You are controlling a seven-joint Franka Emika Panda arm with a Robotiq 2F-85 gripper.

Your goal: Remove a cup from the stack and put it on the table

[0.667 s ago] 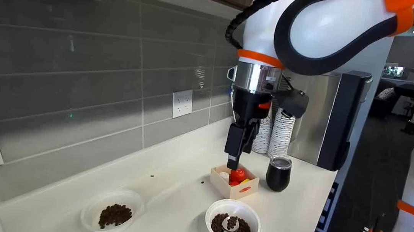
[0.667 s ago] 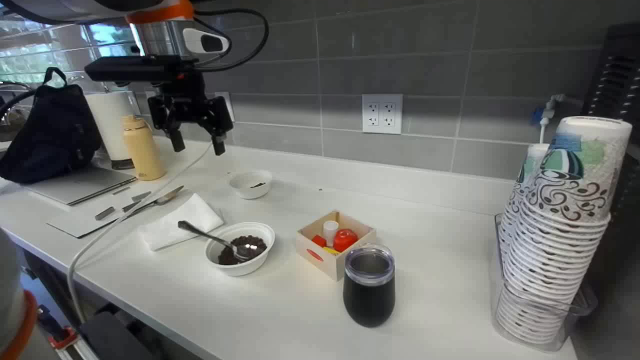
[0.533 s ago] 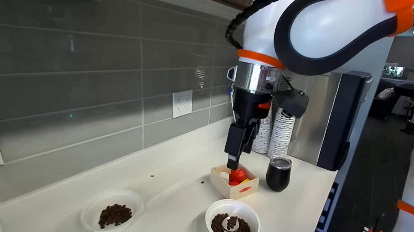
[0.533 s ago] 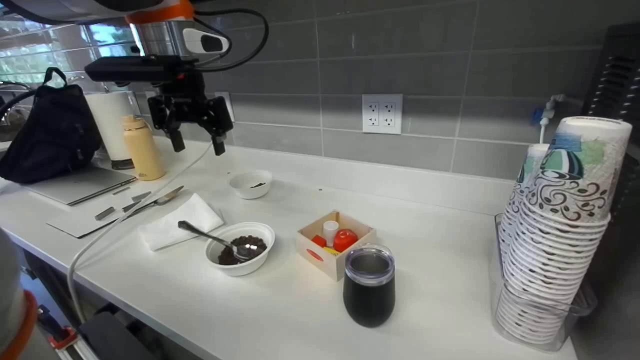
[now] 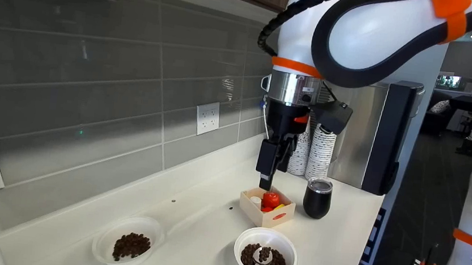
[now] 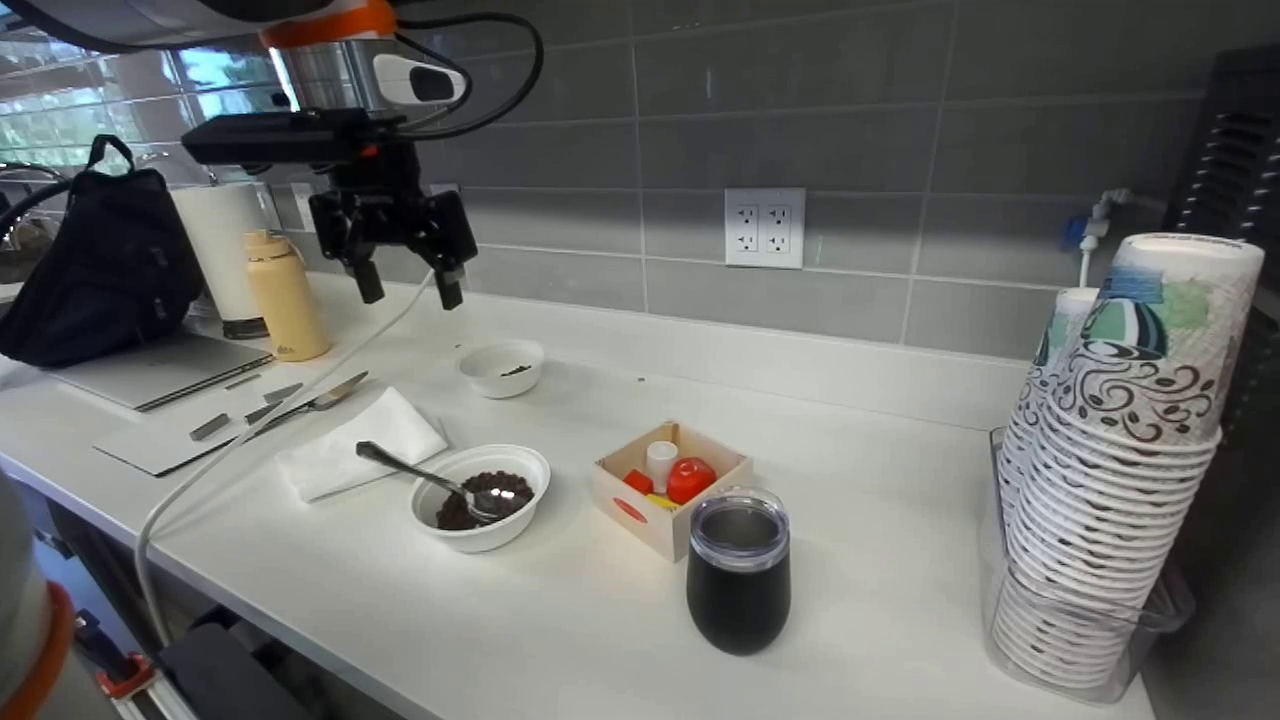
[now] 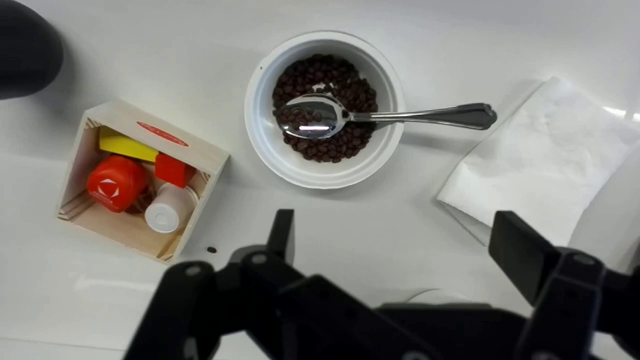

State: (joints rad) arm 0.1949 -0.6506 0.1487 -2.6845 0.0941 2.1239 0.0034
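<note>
Two stacks of upside-down paper cups, a front stack [image 6: 1110, 510] and a back stack [image 6: 1030, 400], stand in a clear plastic holder [image 6: 1160, 615] at the right of an exterior view. The front stack's top cup [image 6: 1150, 360] has a brown swirl and a green and blue print. The stacks also show behind the arm in an exterior view [image 5: 320, 154]. My gripper [image 6: 411, 290] is open and empty, high above the white table [image 6: 880, 580], far from the stacks. In the wrist view its fingers [image 7: 392, 225] are wide apart with tabletop, a napkin corner and a bowl's rim between them. No cup stack shows there.
A black tumbler [image 6: 738, 590] and a wooden box [image 6: 640, 515] with toy food stand between the gripper and the stacks. A bowl of beans with a spoon [image 7: 325, 175], another bowl [image 5: 126, 261], a napkin [image 7: 535, 165] and a yellow bottle [image 6: 287, 300] are also there.
My gripper has moved slightly toward the cup stacks, to the right in an exterior view. It is still open. The objects on the table have not moved.
</note>
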